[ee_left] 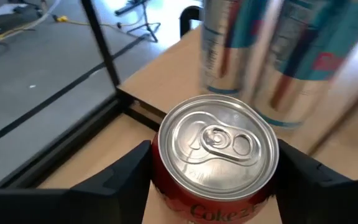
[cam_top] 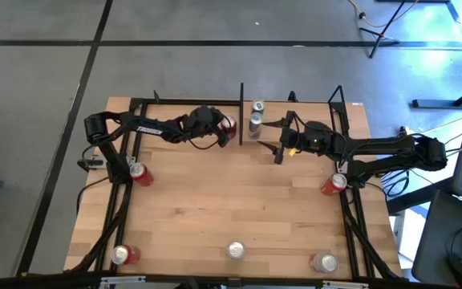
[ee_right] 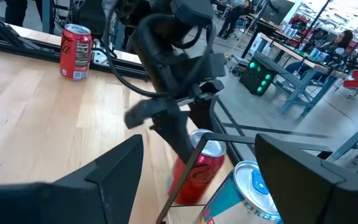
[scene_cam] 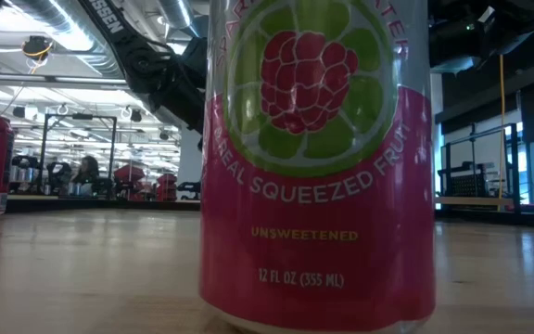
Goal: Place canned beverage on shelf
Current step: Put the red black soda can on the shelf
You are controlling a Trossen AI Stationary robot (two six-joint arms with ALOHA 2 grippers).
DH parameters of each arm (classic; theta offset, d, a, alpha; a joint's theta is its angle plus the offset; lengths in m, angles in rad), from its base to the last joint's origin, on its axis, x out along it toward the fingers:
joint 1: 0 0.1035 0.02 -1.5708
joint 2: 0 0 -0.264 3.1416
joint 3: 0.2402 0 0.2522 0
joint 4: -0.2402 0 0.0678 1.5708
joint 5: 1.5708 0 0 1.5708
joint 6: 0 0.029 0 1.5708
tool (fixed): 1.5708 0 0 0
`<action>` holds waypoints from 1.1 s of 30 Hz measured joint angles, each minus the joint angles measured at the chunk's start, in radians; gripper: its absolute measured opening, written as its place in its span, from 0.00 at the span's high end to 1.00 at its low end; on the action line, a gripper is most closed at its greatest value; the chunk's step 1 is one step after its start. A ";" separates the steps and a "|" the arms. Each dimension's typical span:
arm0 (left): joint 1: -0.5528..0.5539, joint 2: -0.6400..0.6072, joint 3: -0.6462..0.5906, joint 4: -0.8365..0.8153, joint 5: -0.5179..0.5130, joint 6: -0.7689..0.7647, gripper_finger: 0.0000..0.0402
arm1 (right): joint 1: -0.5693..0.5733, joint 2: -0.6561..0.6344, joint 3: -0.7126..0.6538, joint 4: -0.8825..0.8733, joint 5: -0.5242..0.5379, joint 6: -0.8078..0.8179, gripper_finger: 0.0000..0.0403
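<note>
Left gripper (ee_left: 213,177) around red can (ee_left: 215,155) on shelf (cam_top: 184,111).

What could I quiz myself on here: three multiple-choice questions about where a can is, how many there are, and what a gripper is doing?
1. Where is the red can at the left gripper?
A. Table's far edge, near two silver cans
B. Table's front edge
C. On the floor

2. How many cans stand along the front edge of the table?
A. One
B. Three
C. Six

3. The right gripper is:
A. Shut on a silver can
B. Shut on a red can
C. Open, empty

Answers: 1 A, the silver cans stand just beside it. 2 B, the high view shows three front cans. 3 C, its own view shows nothing between its parted sides.
</note>
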 joint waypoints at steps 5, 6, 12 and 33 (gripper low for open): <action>-0.056 -0.092 -0.003 -0.119 0.026 0.033 0.43 | 0.001 0.000 0.000 -0.021 0.000 0.002 0.26; -0.071 -0.121 -0.003 -0.152 0.046 0.044 0.43 | 0.001 0.000 0.000 -0.027 -0.002 0.002 0.26; -0.172 -0.245 -0.001 -0.256 0.279 0.086 0.41 | 0.014 0.000 0.000 -0.011 -0.130 0.005 0.26; -0.317 -0.077 -0.001 -0.161 0.641 0.311 0.41 | 0.310 0.152 0.000 0.027 -0.364 0.136 0.26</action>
